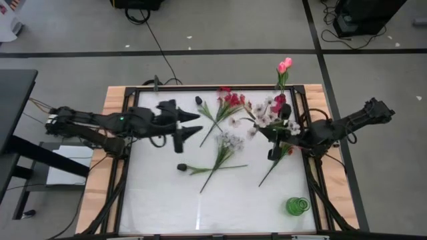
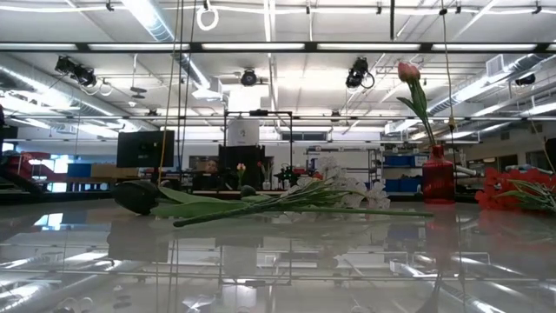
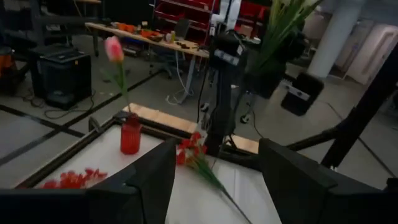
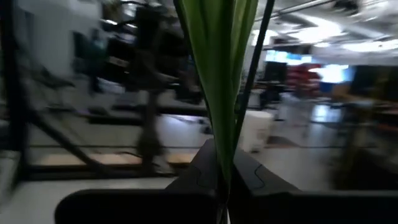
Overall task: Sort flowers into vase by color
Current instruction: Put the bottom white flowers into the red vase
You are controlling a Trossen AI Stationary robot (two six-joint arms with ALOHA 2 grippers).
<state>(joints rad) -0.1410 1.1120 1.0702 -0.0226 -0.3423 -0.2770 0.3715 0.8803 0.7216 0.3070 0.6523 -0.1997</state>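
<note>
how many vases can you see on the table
2. A red vase holding a pink flower stands at the far right corner; a green vase sits near the front right edge. The right arm could hide others.

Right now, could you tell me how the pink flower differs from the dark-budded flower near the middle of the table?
The pink flower stands upright in the red vase; the dark-budded flower lies flat on the table. The pink flower's bud is bright pink, the dark-budded flower's nearly black. Both have green stems with long leaves.

2 vases [image 1: 298, 205], 2 arms [image 1: 100, 121]
</note>
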